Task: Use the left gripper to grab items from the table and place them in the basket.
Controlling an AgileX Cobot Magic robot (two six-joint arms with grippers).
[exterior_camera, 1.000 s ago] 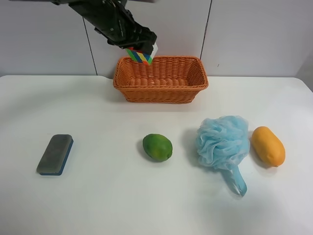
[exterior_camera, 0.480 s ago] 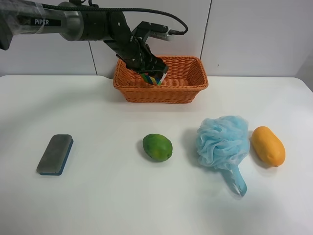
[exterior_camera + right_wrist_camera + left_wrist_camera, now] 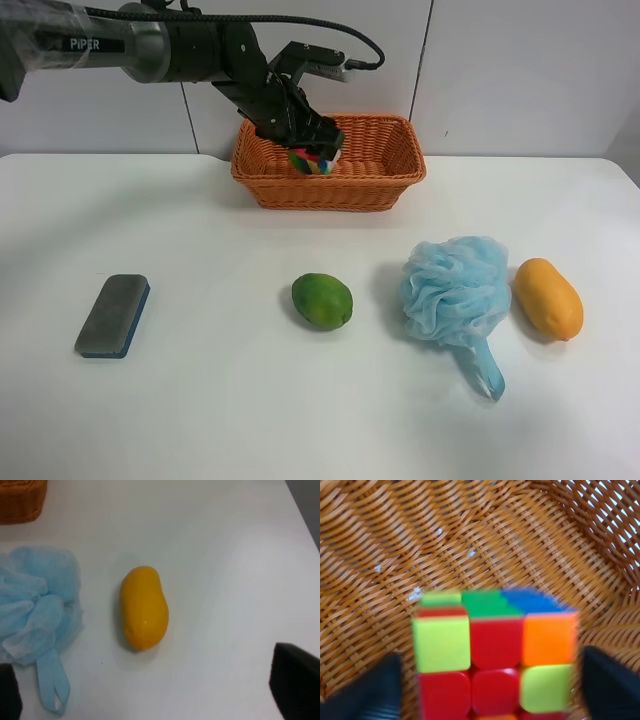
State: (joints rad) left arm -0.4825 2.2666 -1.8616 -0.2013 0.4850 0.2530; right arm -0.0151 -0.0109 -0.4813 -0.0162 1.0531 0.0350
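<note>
The left gripper (image 3: 312, 148), a black claw on the arm at the exterior high view's left, reaches down into the wicker basket (image 3: 330, 192). The multicoloured puzzle cube (image 3: 312, 161) is just under it inside the basket. In the left wrist view the cube (image 3: 495, 655) is blurred and sits between the two black fingers (image 3: 365, 690) with a narrow gap on each side, over the woven basket floor (image 3: 470, 540). The grey-and-blue eraser (image 3: 113, 315), green fruit (image 3: 322, 300), light-blue pouf (image 3: 455, 290) and orange-yellow fruit (image 3: 547, 298) lie on the white table (image 3: 200, 410).
The right gripper (image 3: 152, 690) hangs open above the table, its fingers wide apart at that view's lower corners. Below it lie the orange-yellow fruit (image 3: 144, 607) and the pouf (image 3: 37, 605). A basket corner (image 3: 20, 500) shows there too. A tiled wall stands behind the table.
The left arm carried the cube from above the basket down into the basket. The cube now stands free between the fingers. The other items have not moved.
</note>
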